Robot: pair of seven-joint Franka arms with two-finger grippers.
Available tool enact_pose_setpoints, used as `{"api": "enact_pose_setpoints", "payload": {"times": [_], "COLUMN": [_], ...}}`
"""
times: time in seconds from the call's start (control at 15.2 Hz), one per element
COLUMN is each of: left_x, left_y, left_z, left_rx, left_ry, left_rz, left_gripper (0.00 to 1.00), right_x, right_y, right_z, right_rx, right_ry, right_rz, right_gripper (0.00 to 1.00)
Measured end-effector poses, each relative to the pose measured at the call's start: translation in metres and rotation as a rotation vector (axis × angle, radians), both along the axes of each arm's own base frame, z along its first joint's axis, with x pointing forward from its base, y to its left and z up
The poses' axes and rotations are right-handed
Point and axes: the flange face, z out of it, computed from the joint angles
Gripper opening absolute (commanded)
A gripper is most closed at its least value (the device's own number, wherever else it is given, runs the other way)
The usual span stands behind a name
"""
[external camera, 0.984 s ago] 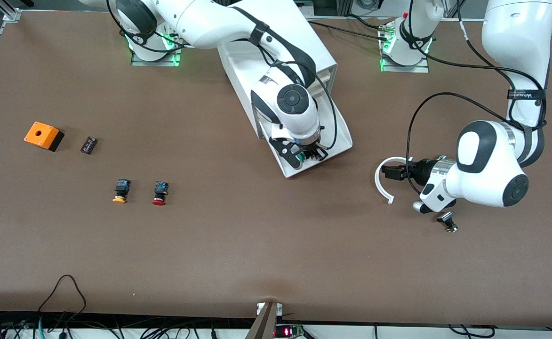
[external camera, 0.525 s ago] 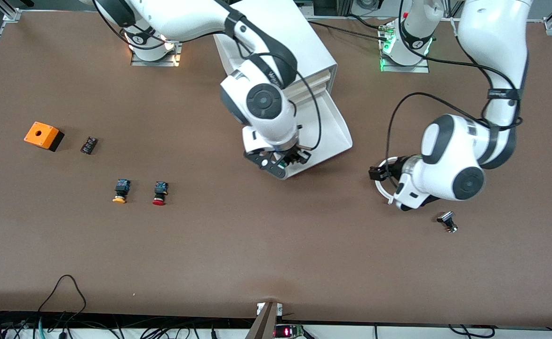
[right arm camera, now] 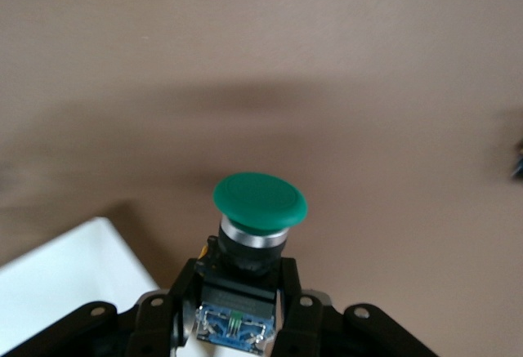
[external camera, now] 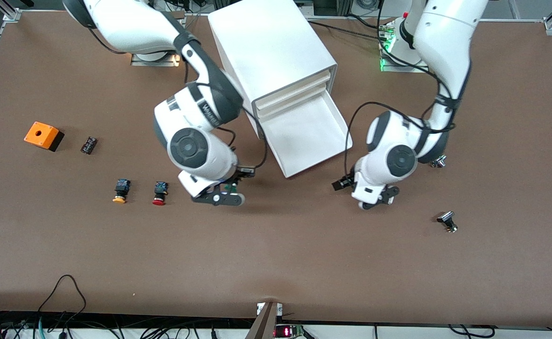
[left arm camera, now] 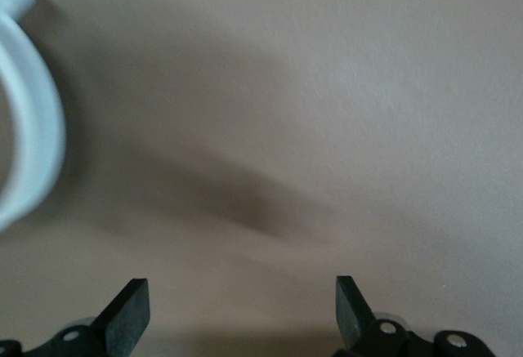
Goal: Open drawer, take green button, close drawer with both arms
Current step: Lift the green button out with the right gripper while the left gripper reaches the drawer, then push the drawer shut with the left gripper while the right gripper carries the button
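The right pincer (external camera: 226, 188) is clenching the green button (right arm camera: 260, 199), having carried it out of the drawer (external camera: 306, 134) over the bare surface (external camera: 276, 254). The left pincer (external camera: 346, 183), now released, has swung toward the drawer's front corner, so closing is coming next.

Even overhead light, soft shadows, motion blur in wrist views.

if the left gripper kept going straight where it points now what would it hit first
Probably just the bare table. The left gripper is open, and the left wrist view shows only brown tabletop ahead; a white curved piece sits off to one side.
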Motion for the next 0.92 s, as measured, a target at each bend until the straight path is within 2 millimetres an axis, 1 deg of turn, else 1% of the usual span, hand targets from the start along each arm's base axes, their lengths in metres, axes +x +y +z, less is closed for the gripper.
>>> {"api": "enact_pose_setpoints", "payload": {"times": [0.13,0.26,0.39,0.52,0.66,0.79,0.92], "left_x": [-0.018,-0.029,-0.035,-0.044,-0.056,-0.070,-0.079], "left_y": [-0.031,-0.050,-0.056,-0.060,-0.066,-0.074,-0.080], "left_z": [-0.012,-0.013,-0.014,-0.019,-0.025,-0.030,-0.027], "left_rx": [0.010,0.015,0.015,0.016,0.018,0.025,0.030], "left_ry": [0.001,0.005,0.011,0.028,0.054,0.098,0.135], "left_rz": [0.009,-0.002,-0.011,-0.023,-0.041,-0.066,-0.087], "left_gripper": [1.00,1.00,1.00,1.00,1.00,1.00,1.00], "right_x": [0.008,0.011,0.009,-0.001,-0.013,-0.024,-0.035], "right_y": [-0.033,-0.067,-0.104,-0.132,-0.147,-0.156,-0.162], "right_z": [-0.012,-0.030,-0.056,-0.085,-0.113,-0.139,-0.159], "right_rx": [-0.008,-0.007,0.000,0.006,0.006,0.004,0.000], "right_ry": [-0.005,-0.024,-0.049,-0.071,-0.092,-0.112,-0.115], "right_rz": [0.102,0.177,0.219,0.238,0.234,0.227,0.222], "right_gripper": [0.00,0.00,0.00,0.00,0.00,0.00,0.00]}}
